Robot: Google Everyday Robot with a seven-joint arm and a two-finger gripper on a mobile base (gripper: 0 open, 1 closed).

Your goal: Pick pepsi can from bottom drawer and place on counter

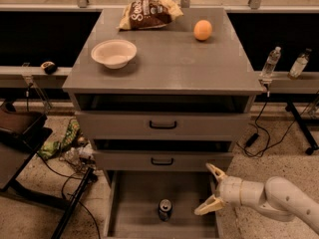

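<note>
- Down at the foot of the cabinet, the bottom drawer (pixel 133 199) stands open, showing its flat grey floor and low side walls
- the pepsi can (pixel 165 209) stands upright on that floor, near the middle and a little toward the front; its silver top faces up and its side is dark blue, but no logo or writing on it can be read from this angle
- the gripper (pixel 208 190) hangs at the right side of the open drawer, to the right of the can and clear of it, holding nothing
- its two pale fingers (pixel 216 172) are spread wide apart with their tips pointing left, one tip up near the middle drawer's front and the other low over the drawer's floor, just inside the right wall
- the white arm (pixel 279 199) comes in from the lower right corner
- the top drawer (pixel 163 125) and the middle drawer (pixel 162 161) each carry a black handle; neither face bears a label
- the counter (pixel 174 63) holds a white bowl (pixel 114 53) at the left, an orange (pixel 203 30) at the back right, and a brown snack bag (pixel 149 13) at the back, lying on its side; the bag has pale lettering, too blurred to read
- two clear plastic bottles (pixel 270 63) stand on a ledge to the right of the cabinet, their labels unreadable
- green wrappers (pixel 62 142) and black cables lie on the speckled floor to the left
</note>
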